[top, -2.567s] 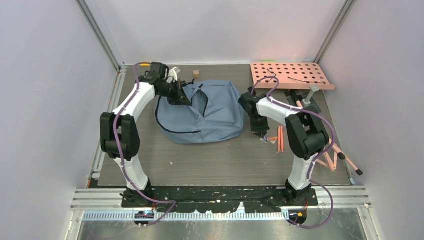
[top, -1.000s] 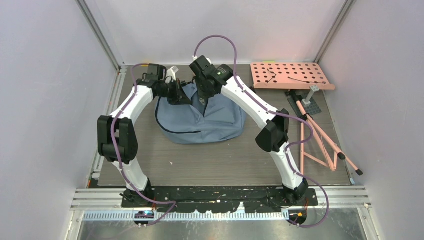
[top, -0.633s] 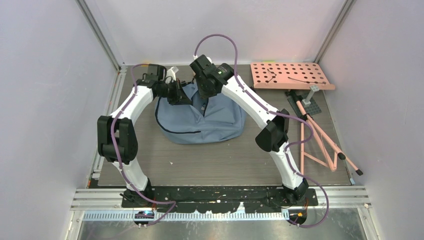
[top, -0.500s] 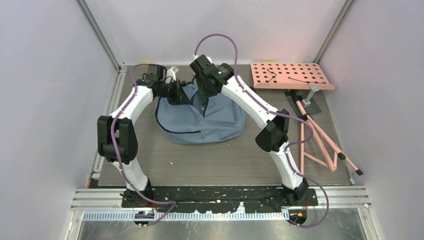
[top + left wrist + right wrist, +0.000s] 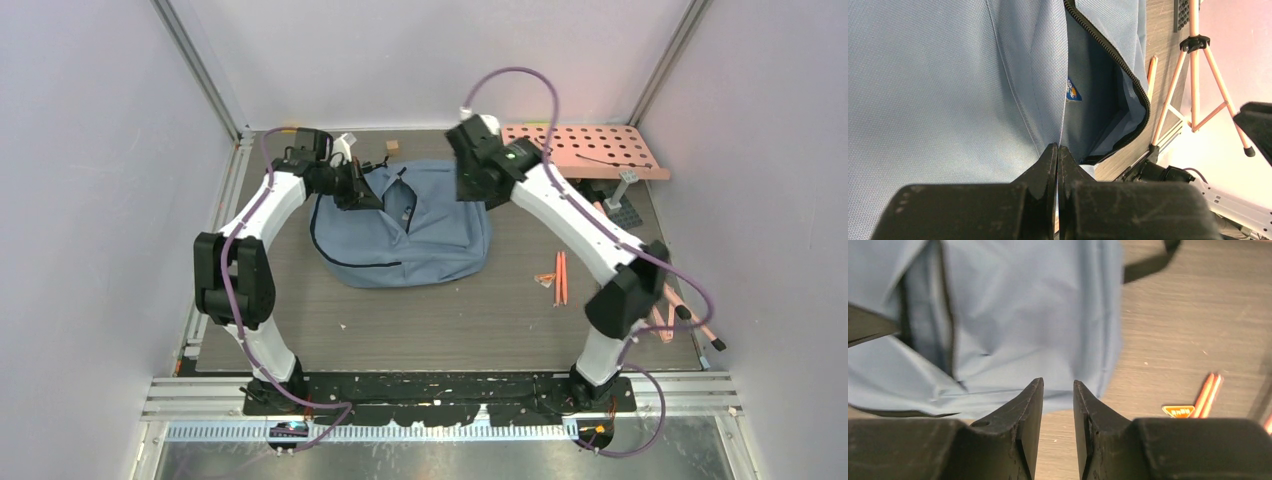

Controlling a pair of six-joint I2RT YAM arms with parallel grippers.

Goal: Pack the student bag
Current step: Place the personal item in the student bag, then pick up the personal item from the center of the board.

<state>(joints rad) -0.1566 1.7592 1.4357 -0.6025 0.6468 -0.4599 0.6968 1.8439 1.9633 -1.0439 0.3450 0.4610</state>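
At mid-frame from above, the student bag (image 5: pixel 420 235) lies flat, and my left gripper (image 5: pixel 358 195) pinches its upper-left flap. Left wrist: the jaws are pressed on fabric beside the open zipper (image 5: pixel 1108 50). Right wrist: my right gripper (image 5: pixel 1058 390) is slightly spread and empty, with pencils (image 5: pixel 1209 388) at lower right. I'd grasp them mid-length, squarely.

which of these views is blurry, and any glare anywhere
Right wrist: the grey-blue fabric backpack and wooden table look motion-blurred, while the right claw is sharp. Left wrist: the fabric weave is crisp, but the far right washes out pale pink. Top external: sharp except for my motion-blurred right arm, evenly lit.
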